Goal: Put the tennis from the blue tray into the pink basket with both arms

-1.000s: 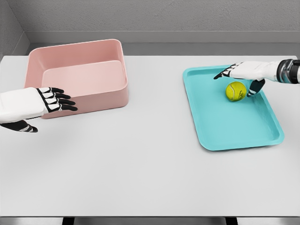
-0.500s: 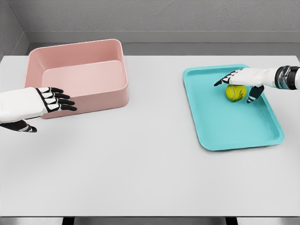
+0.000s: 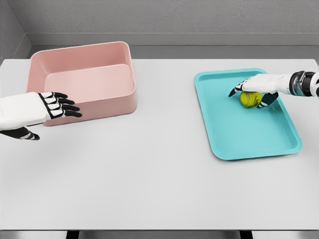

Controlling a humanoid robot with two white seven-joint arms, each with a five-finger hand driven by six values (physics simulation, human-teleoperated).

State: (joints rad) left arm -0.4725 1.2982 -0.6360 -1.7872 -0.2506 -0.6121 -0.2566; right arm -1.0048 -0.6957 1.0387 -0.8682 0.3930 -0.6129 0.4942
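Smooth matt plastic-looking pink basket (image 3: 84,79) and blue tray (image 3: 249,129); fuzzy ball (image 3: 250,99).

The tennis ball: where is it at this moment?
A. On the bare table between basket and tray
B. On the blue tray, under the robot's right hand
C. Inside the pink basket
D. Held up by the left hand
B. The tennis ball sits in the upper part of the blue tray, with the right hand reaching over it, while the pink basket holds nothing and the left hand is open beside it.

table (image 3: 159,174): white, flat | wall (image 3: 174,15): grey, behind table
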